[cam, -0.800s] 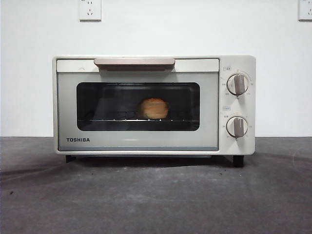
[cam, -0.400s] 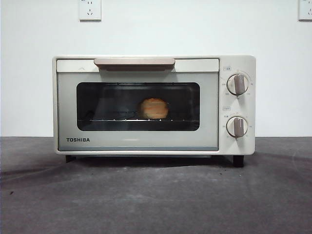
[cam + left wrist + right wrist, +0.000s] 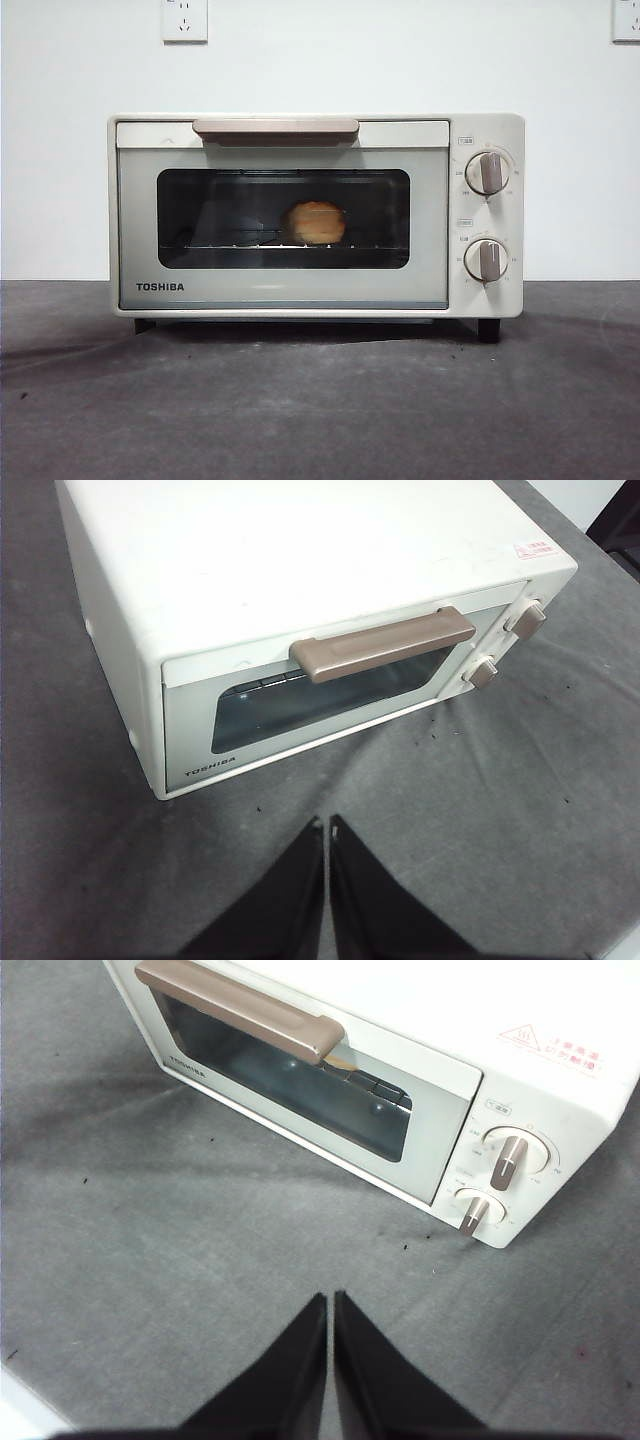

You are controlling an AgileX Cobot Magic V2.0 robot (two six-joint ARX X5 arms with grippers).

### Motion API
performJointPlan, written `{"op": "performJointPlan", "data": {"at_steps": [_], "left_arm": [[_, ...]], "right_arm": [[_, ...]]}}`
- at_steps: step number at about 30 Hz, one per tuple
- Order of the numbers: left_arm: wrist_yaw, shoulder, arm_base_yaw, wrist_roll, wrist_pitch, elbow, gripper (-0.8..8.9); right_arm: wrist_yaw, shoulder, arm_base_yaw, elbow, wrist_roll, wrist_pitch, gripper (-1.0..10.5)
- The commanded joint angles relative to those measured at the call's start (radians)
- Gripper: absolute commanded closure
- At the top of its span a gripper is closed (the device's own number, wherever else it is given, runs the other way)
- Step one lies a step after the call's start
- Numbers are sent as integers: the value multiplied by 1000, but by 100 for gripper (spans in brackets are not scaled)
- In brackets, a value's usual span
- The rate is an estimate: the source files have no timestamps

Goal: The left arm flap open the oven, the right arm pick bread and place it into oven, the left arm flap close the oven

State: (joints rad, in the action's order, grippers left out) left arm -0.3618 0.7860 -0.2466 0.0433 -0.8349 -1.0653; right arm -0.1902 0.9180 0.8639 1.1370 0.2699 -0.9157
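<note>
Both claws (image 3: 327, 825) (image 3: 330, 1300) closed, empty, off oven (image 3: 315, 215).

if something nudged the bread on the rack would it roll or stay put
The bread looks rounded and lumpy, so it would probably rock rather than roll far. The wire rack likely catches its crust. It seems light, so a nudge would probably shift it.

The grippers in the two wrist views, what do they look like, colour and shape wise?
The left gripper and right gripper look alike: each has two matte black, wedge-shaped jaws, broad at the base and tapering to a point. No cables, markings or labels show on either. The front view shows neither arm.
</note>
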Motion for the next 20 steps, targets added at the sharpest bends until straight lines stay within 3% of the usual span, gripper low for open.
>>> {"op": "performJointPlan", "data": {"at_steps": [1,6,14,20], "left_arm": [[3,3,-3,-10,10,-25,794],[7,-50,19,-86,68,-15,788],[141,-275,130,-88,566,261,786],[255,-451,182,-88,740,506,786]], "right_arm": [[-1,8,11,14,11,7,941],[-1,8,11,14,11,7,941],[-1,8,11,14,11,7,941],[-1,8,11,14,11,7,941]]}}
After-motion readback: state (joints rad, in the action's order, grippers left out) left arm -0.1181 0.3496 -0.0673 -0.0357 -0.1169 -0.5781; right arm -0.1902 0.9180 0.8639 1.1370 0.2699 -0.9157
